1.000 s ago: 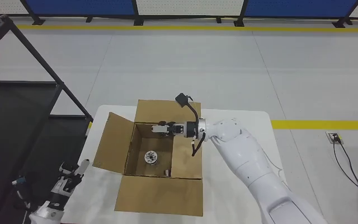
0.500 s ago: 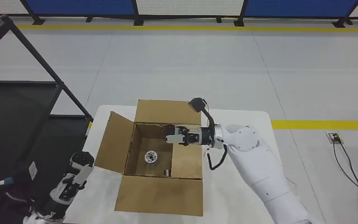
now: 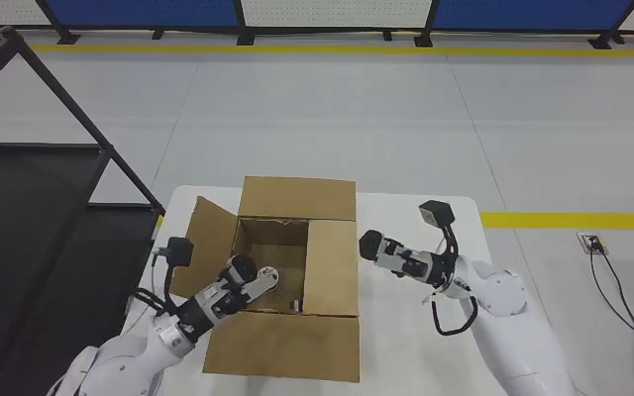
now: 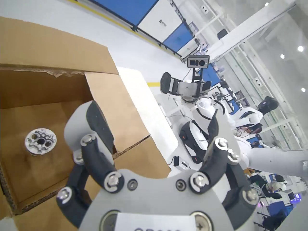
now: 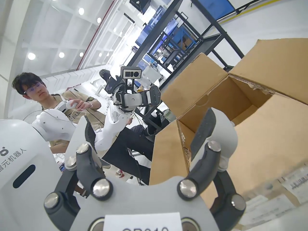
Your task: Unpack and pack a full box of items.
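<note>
Cardboard box (image 3: 330, 267) mid-desk (image 3: 391, 342), top open, left flap spread toward the desk's left edge. Round metal hub (image 4: 41, 141) lies flat on the box floor. Left gripper (image 3: 260, 275) hangs over the box opening by the left flap, jaws released, empty. Right gripper (image 3: 371, 245) over the desk just beside the box's right side, jaws released, empty

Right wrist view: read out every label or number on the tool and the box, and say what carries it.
Label on the right tool: cut off by the picture's edge, not readable.
Stickers on the box flap: print blurred, not readable.
No text can be quoted.
</note>
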Robot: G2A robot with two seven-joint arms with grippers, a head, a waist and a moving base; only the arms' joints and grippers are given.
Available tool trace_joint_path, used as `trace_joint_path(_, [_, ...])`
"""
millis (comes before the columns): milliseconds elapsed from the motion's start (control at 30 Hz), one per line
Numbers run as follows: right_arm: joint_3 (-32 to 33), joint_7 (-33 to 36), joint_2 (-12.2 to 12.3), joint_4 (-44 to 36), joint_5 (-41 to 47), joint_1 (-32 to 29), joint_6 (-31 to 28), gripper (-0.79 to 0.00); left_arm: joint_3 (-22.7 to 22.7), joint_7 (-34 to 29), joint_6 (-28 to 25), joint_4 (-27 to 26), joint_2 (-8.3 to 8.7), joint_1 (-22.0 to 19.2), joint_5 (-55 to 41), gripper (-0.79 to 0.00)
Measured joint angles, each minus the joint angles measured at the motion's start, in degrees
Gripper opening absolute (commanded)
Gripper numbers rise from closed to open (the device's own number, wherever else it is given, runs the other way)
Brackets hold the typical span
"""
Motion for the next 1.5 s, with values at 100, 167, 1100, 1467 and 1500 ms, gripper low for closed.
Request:
trace_joint_path(100, [1.7,-0.6,0.7,1.7,1.1,-1.3,-0.4,0.000,4.3,-3.2,3.4,3.7,-0.41,-5.7,-0.7,0.000])
trace_joint_path(167, [1.9,-0.6,0.7,2.0,1.1,-1.4,-0.3,0.000,5.8,-6.4,4.8,4.9,-0.47,-8.2,-0.3,0.000])
trace_joint_path(1100, [2.1,-6.9,1.8,-3.3,0.3,-7.0,1.2,0.000,8.8,-13.8,2.8,29.8,-1.05,-18.9,-7.9,0.000])
trace_joint_path(1467, [0.9,-7.6,2.2,-4.4,-0.7,-7.4,1.8,0.000,7.9,-15.7,-2.7,34.8,-1.01,-18.4,-14.0,0.000])
trace_joint_path(1500, [0.8,-7.6,2.2,-4.5,-0.7,-7.3,1.9,0.000,7.8,-15.9,-2.9,34.6,-1.01,-18.3,-14.5,0.000])
